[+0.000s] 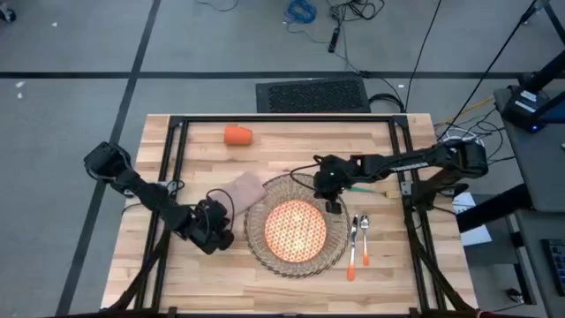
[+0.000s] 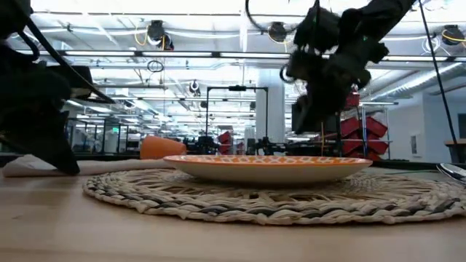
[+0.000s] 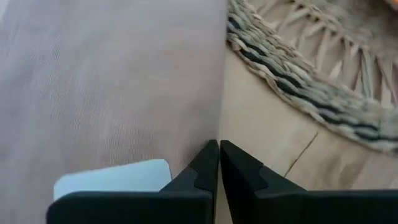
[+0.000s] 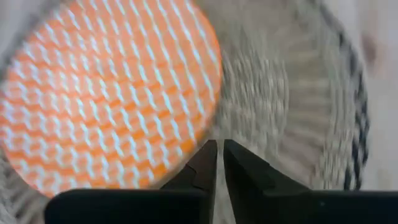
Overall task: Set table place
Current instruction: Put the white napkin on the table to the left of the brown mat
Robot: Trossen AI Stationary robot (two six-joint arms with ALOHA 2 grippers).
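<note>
From above, the light-wood butcher-block table carries a large round woven wicker placemat toward its near edge, with an orange-patterned round plate centred on it. A beige cloth napkin lies against the mat's left side, its long axis slanting from the near-left toward the far-right. Two orange-handled utensils lie side by side just right of the mat, long axes running near to far, bowls toward the far edge. A green-handled piece lies crosswise beyond them, under the right arm. A small orange cup lies on its side near the far edge. The left gripper sits at the napkin's near-left end; the right gripper hangs over the mat's far-right rim.

At table height, the plate rests flat on the mat, the cup behind.

The left wrist view shows the left gripper's tips together, with napkin cloth beside and ahead of them.

The right wrist view shows the right gripper's tips closed with nothing between them, over the plate's edge.
</note>
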